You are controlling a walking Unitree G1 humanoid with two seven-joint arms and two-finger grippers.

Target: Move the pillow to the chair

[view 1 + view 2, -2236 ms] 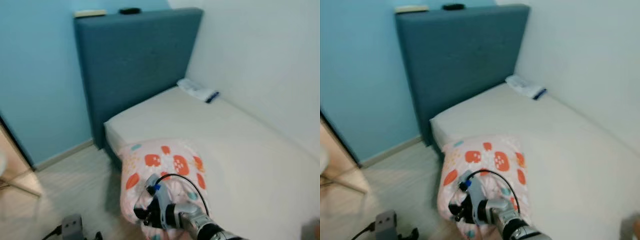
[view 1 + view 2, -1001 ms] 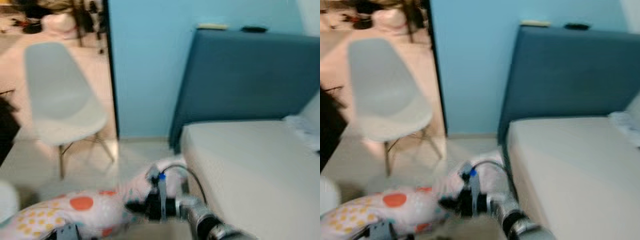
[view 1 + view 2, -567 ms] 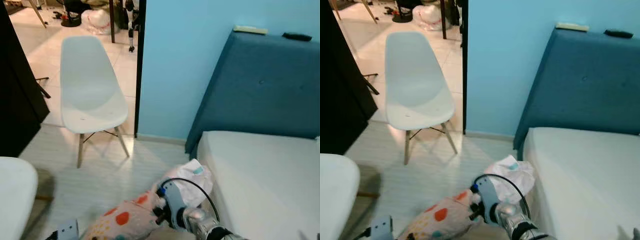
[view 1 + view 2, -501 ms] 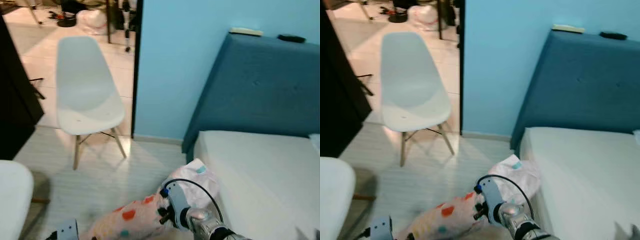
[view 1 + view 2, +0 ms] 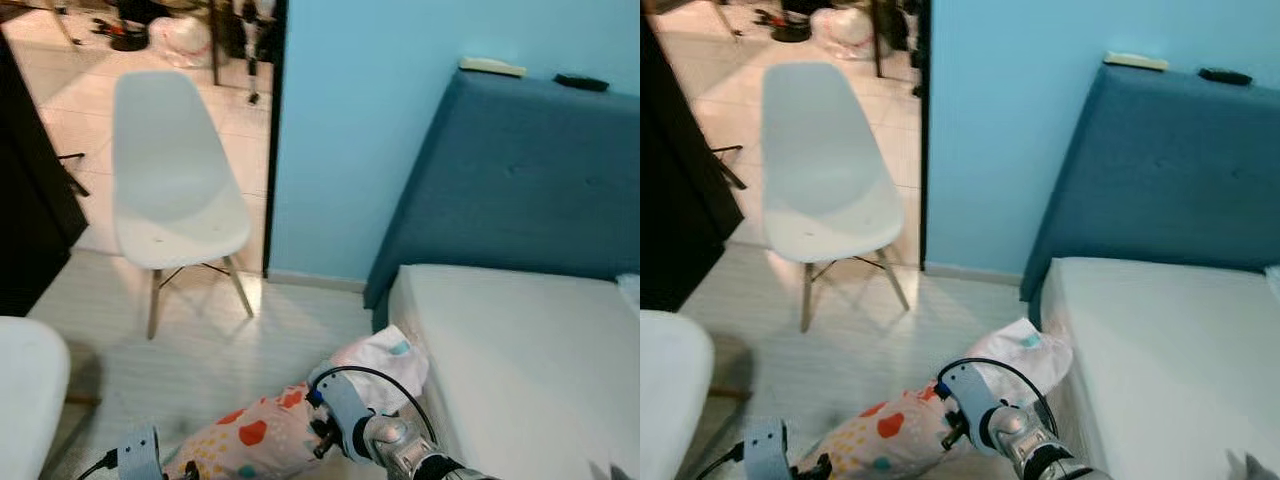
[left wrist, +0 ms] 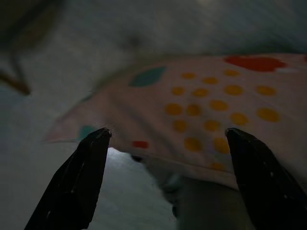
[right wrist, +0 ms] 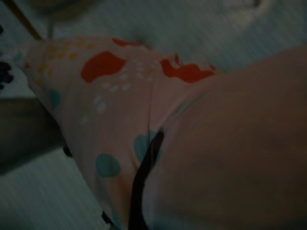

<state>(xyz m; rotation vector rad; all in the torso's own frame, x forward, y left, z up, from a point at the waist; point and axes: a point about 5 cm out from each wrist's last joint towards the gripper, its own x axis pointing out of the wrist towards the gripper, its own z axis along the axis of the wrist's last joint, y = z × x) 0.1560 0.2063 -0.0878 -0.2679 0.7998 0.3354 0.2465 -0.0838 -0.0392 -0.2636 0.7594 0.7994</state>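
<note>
Here the right end effector (image 5: 958, 432) is clenching the pillow (image 5: 280, 425), which is hanging low over the floor off the bed's (image 5: 520, 360) near corner. Left end effector (image 6: 168, 139) is spreading released above its left end. Soft, light, sagging: bunched cloth likely grips best. Chair (image 5: 170, 190) well apart.

There was one pillow (image 5: 300, 420), pink with coloured spots. There was one white chair (image 5: 170, 190) with wooden legs and one bed (image 5: 520, 350) with one blue headboard (image 5: 510, 190). Two small things lay on top of the headboard: one pale flat thing (image 5: 492, 67) and one black thing (image 5: 581, 82).
</note>
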